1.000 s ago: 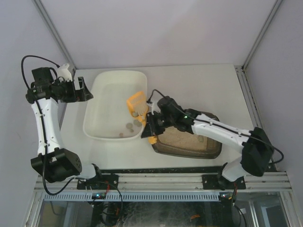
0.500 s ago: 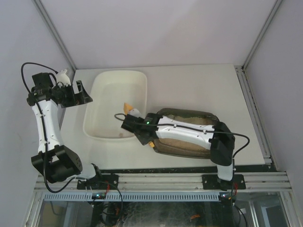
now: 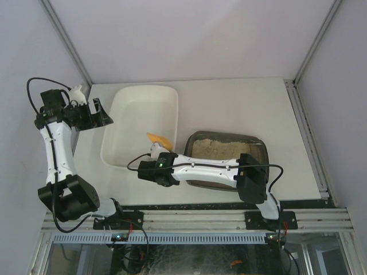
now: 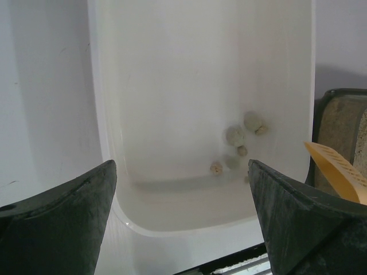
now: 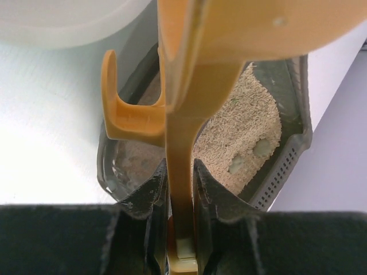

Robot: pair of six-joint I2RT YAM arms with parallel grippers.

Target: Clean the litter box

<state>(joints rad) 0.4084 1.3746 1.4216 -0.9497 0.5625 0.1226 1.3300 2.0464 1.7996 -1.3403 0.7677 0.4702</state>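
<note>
- While the left gripper (image 3: 98,113) hangs near the left edge of the table (image 3: 241,103), fingers spread and empty, it is the arm farther from the work.
- The large cream-white plastic tub (image 3: 137,114) lies just right of it, with pale clumps (image 4: 235,136) on its floor.
- The right gripper (image 5: 180,172) is clamped on the handle of the orange-yellow slotted plastic scoop (image 3: 159,139), by the tub's near right corner.
- The dark grey-brown rounded plastic litter box (image 3: 223,136) lies just right of that gripper, its long axis parallel to the table's near edge. Grey clumps (image 5: 262,148) show in its litter, so a rightward move is likely.
</note>
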